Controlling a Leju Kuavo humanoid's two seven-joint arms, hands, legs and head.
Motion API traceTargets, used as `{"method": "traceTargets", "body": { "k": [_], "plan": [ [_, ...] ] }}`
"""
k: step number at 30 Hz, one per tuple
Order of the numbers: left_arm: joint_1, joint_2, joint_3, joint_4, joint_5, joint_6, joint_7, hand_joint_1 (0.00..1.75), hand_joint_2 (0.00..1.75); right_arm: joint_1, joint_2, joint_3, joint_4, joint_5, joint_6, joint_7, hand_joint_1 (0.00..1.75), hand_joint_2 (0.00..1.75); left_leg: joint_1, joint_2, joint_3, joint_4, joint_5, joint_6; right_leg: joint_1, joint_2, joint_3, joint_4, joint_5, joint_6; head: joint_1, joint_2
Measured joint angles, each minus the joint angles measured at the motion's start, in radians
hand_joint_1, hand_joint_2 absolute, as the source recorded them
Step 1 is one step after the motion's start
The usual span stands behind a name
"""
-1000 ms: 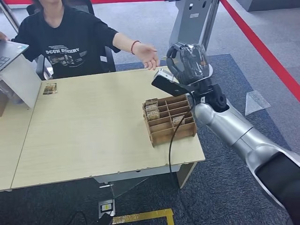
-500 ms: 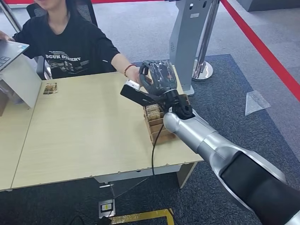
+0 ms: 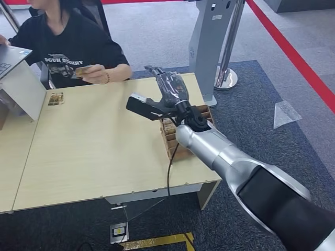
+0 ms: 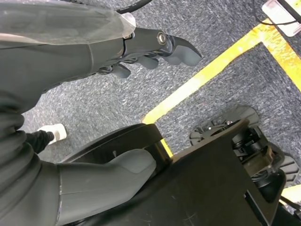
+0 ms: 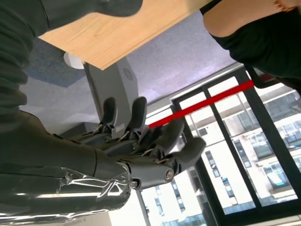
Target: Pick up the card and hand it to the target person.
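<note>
The card (image 3: 81, 70) is in the person's hand (image 3: 96, 75), held up in front of the black T-shirt (image 3: 67, 49) at the far edge of the table (image 3: 99, 141). It is well apart from the robot's right hand (image 3: 168, 89), which hangs above the table's far right part, just beyond the wooden divider tray (image 3: 178, 133). That right hand holds nothing: in the right wrist view its fingers (image 5: 140, 113) lie stretched out side by side and slightly apart.

The left hand (image 4: 152, 47) hangs low over grey carpet with a yellow floor line (image 4: 199, 80) beneath it. Its fingers are extended and nothing is in them.

White lettering runs across the chest of the T-shirt; I can make out something like "DGUK" followed by a second word that I cannot read for sure. A second small card (image 3: 55, 98) lies flat on the table near the far left corner, its print too small to read. Several more cards stand in the tray's compartments, partly hidden behind the right arm.

The person is cut off at the top of the head view. A laptop (image 3: 12, 57) at the left edge is also cut off, and it sits above a slanted white panel (image 3: 23, 91).
</note>
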Motion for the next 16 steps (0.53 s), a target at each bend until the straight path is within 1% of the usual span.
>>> {"method": "traceTargets", "body": {
  "k": [3,6,10,13,15,16],
  "plan": [
    [0.006,0.002,0.0,0.0,0.014,0.002,-0.007,0.0,1.75,-0.001,-0.042,-0.006,-0.073,-0.004,0.072,0.043,0.0,1.75,0.0,0.0,0.0,0.001,0.0,0.0,0.0,0.0,0.0,0.0,0.0,0.0,0.0,0.0],
    [0.015,0.005,0.0,0.0,0.031,0.008,-0.016,0.0,1.75,0.01,-0.111,-0.023,-0.194,-0.023,0.175,0.096,0.0,1.75,0.0,0.0,0.0,0.001,0.0,0.0,0.0,0.0,0.0,-0.001,0.0,0.0,0.0,0.0],
    [0.026,0.009,0.0,0.0,0.048,0.01,-0.035,0.0,1.75,0.048,-0.235,-0.058,-0.4,-0.079,0.345,0.169,0.0,1.75,-0.001,0.0,0.0,0.002,0.0,0.0,0.0,0.0,0.0,-0.002,0.0,0.0,0.0,0.0],
    [0.031,0.01,0.001,0.0,0.057,0.01,-0.044,0.0,1.75,0.102,-0.348,-0.099,-0.571,-0.126,0.466,0.231,0.0,1.75,-0.001,0.0,0.0,0.002,-0.001,0.001,0.0,0.0,0.0,-0.003,0.0,0.001,0.0,0.0],
    [0.033,0.011,0.002,0.0,0.061,0.01,-0.046,0.0,1.75,0.145,-0.421,-0.132,-0.681,-0.164,0.526,0.26,0.0,1.75,-0.001,0.0,0.0,0.002,-0.001,0.001,0.0,0.0,0.0,-0.003,0.0,0.001,0.0,0.0],
    [0.033,0.011,0.003,0.0,0.062,0.01,-0.046,0.0,1.75,0.156,-0.439,-0.14,-0.706,-0.173,0.538,0.266,0.0,1.75,-0.001,0.0,0.0,0.002,-0.001,0.001,-0.001,0.0,0.0,-0.003,0.0,0.001,0.0,0.0]
  ]
}}
